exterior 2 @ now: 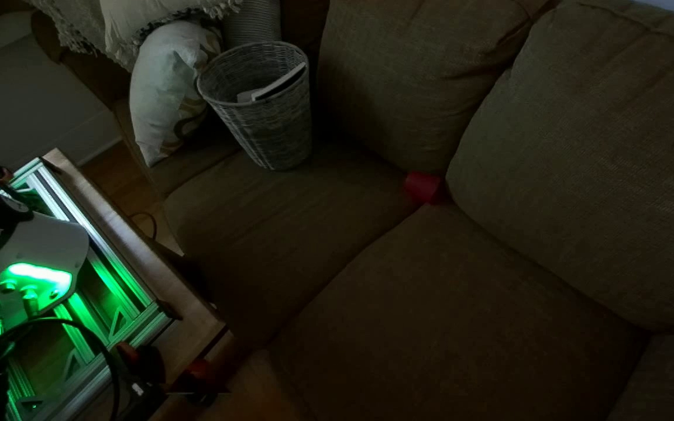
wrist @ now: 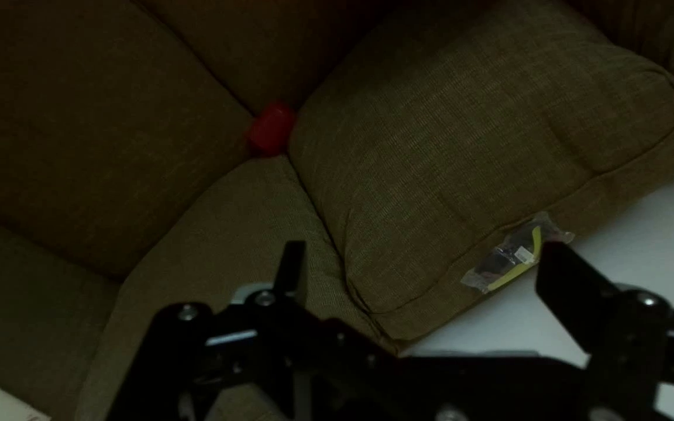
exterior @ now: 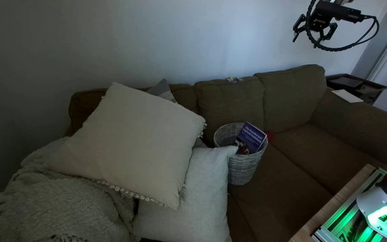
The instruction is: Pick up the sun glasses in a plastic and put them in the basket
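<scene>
dimroom_dan: Where was the sunglasses packet (wrist: 515,255), and did the gripper (wrist: 424,257) have anything?

gripnerd: Nope, nothing in it. The fingers (wrist: 574,292) were spread wide. The packet lay on the top edge of a back cushion (wrist: 460,152), right by the wall (exterior: 180,40); in an exterior view the gripper hung high over the couch (exterior: 314,151), well apart from it. Looked like the reaching stage to me.

dimroom_dan: So what did a clean grab need?

gripnerd: IMO, three things. It had to shift over first, since in the wrist view the packet sat far closer to one finger than to the middle. A bit of wrist twist would've helped the fingers pinch across its short side. Then a slow drop: the cushion looked squishy, and a clumsy nudge could've sent the packet down by the wall. I'd have gone for the firm frame too, not loose film.

dimroom_dan: And how did the thing look?

gripnerd: Clear crinkly bag, yellow-green strip inside that I took for a temple arm, small white label, something dark beside it. Lenses were too murky to make out. The woven basket (exterior: 245,168) stood on the couch with a book (exterior: 251,138) poking out of it, so I'd have let go over the free side of the opening.
</scene>
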